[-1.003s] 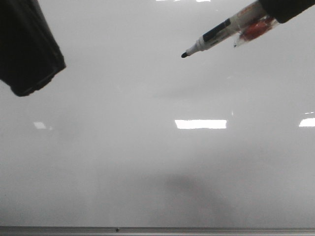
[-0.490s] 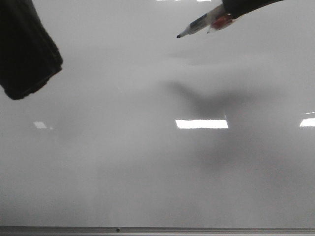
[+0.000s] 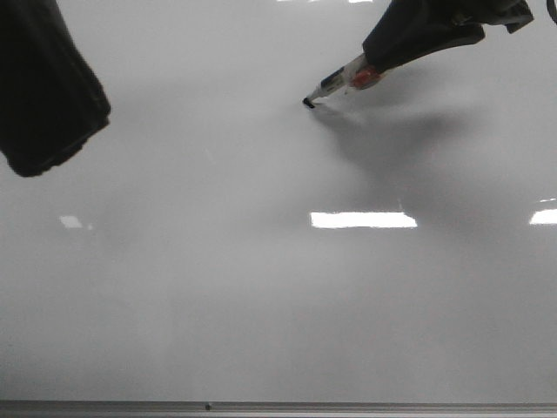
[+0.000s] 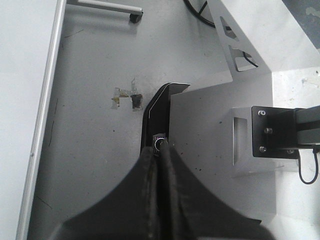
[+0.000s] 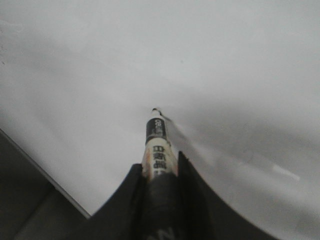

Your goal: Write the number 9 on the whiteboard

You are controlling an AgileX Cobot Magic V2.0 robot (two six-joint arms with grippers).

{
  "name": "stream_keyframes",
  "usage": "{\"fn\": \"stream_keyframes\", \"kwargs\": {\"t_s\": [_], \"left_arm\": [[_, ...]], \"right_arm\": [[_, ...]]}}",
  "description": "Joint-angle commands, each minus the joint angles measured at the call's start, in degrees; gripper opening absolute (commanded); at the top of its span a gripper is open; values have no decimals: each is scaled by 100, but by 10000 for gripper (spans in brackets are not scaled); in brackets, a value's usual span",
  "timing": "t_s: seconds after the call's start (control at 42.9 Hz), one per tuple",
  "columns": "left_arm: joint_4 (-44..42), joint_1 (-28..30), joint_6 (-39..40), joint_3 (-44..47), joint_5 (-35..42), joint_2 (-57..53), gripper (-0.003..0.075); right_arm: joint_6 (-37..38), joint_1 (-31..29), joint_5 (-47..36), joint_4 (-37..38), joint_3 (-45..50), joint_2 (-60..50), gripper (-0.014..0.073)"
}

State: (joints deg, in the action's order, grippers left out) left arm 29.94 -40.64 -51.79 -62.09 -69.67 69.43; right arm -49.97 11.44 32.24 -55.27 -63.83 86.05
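Two grippers are in my feeds. The right gripper (image 5: 159, 175) is clenched on a marker (image 5: 158, 142), its two fingers (image 5: 134, 200) pressed against the barrel on either side. In the front view the marker (image 3: 338, 84) slants down and to the left from the gripper, and its black tip touches the whiteboard (image 3: 261, 287) just right of centre. In the right wrist view I see a very short dark stroke at the tip; no number 9 is drawn on the board.

The left gripper (image 4: 161, 150) has its fingers pressed together with nothing visible between them. It appears in the front view as a dark shape (image 3: 43, 87) at the far left, above the board and well apart from the marker. Its wrist view looks past the board's left edge strip (image 4: 42, 115) toward the floor (image 4: 95, 100) and a grey metal frame (image 4: 210, 130).

Bright rectangular reflections (image 3: 363, 219) lie across the board's middle. A thin grey edge strip (image 3: 278, 407) runs along its near side.
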Motion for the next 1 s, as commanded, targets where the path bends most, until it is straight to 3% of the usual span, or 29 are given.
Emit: {"fn": "stream_keyframes", "kwargs": {"t_s": [0.0,0.303,0.606,0.98], "left_arm": [[290,0,10,-172,58,-143,-19],[290,0,10,-172,58,-143,-19],[290,0,10,-172,58,-143,-19],[290,0,10,-172,104,-143,-19]], "right_arm": [[15,57,-378,-238,-446,70,-64],[92,467,172,-88,-644,733,-58],[500,-145,137,514,-112,277,-58],[506,-285,157,514,-717,3,-58]]}}
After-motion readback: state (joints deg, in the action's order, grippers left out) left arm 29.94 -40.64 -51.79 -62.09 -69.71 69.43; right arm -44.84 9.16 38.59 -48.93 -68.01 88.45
